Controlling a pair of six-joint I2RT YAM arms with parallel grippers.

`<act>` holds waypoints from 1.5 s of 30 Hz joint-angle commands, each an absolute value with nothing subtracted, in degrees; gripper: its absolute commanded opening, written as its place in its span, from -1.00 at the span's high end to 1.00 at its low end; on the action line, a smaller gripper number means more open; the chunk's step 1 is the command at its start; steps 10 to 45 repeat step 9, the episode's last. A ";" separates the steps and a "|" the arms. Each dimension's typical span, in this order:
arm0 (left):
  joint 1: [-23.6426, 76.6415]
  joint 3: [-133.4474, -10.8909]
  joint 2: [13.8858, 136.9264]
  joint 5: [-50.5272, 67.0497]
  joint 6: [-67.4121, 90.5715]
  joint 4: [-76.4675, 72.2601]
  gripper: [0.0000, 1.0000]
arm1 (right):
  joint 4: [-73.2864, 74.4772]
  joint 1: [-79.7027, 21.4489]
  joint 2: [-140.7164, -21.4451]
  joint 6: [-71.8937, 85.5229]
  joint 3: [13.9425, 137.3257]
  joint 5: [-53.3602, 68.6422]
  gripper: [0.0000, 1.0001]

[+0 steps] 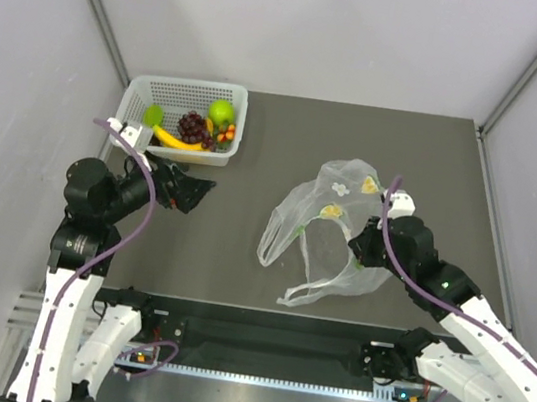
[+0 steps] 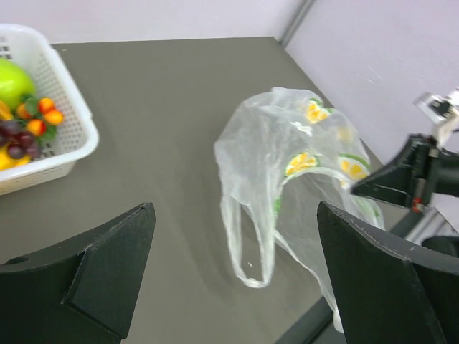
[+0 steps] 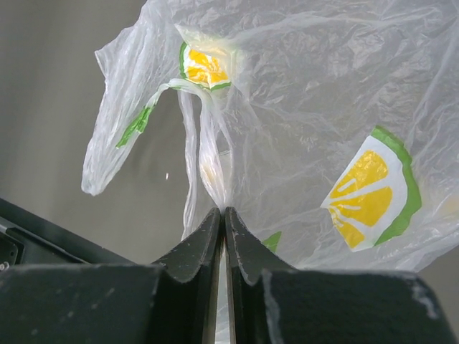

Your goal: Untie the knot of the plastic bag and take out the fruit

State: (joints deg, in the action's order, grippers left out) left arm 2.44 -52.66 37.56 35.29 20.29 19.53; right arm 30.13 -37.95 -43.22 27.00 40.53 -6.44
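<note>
The clear plastic bag (image 1: 332, 216) with lemon prints lies slack on the dark table, right of centre, and looks empty. No knot shows; its two handle loops (image 1: 273, 237) hang apart and loose. My right gripper (image 1: 363, 247) is shut on a bunched strip of the bag's film (image 3: 215, 172), its tips (image 3: 224, 213) pinched together. My left gripper (image 1: 194, 190) is open and empty, left of the bag, with a handle loop (image 2: 251, 251) seen between its fingers. The fruit lies in the white basket (image 1: 190, 85): green apple (image 1: 221, 111), bananas (image 1: 176, 140), grapes (image 1: 195, 127), orange-red fruits (image 1: 226, 134), small green fruit (image 1: 153, 115).
The white perforated basket (image 2: 72, 100) stands at the table's far left corner. Grey walls close in the table at left, right and back. A black frame rail (image 1: 270, 328) runs along the near edge, between the arm bases.
</note>
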 commanded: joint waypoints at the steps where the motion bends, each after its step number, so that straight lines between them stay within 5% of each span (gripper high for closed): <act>1: 3.34 -53.00 35.42 39.73 21.44 19.77 -0.98 | 30.76 -37.35 -42.72 26.02 42.19 -6.15 0.86; 45: 6.58 -53.70 35.59 36.13 18.90 22.58 -0.98 | 31.38 -37.35 -41.05 26.10 41.84 -6.59 0.85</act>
